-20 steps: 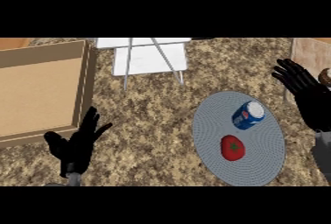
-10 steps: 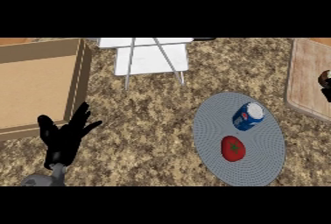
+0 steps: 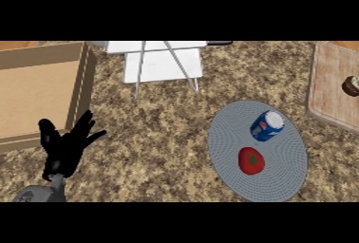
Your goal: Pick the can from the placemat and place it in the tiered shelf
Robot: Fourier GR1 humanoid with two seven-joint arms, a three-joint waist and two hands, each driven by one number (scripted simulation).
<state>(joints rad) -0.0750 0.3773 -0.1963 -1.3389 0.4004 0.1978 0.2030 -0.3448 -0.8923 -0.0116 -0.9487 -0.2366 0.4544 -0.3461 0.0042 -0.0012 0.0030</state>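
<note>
Kitchen: granite counter (image 3: 161,142), cutting board (image 3: 333,90)

On the bench (image 3: 168,142), the placemat (image 3: 288,180) lies to the right, carrying the can (image 3: 267,126) upright and, just in front of it, a tomato (image 3: 251,160). Behind, at centre, stands the tiered shelf (image 3: 163,66). A cardboard box (image 3: 38,90) sits far left; a wooden board (image 3: 333,90) far right, bearing what may be a cupcake (image 3: 351,85). The left hand (image 3: 64,149) rests before the box.

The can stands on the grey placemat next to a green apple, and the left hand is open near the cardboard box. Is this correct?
Not quite. In the head view the thing beside the can on the placemat is a red tomato, not a green apple. The rest holds: the left hand is open near the cardboard box.
</note>
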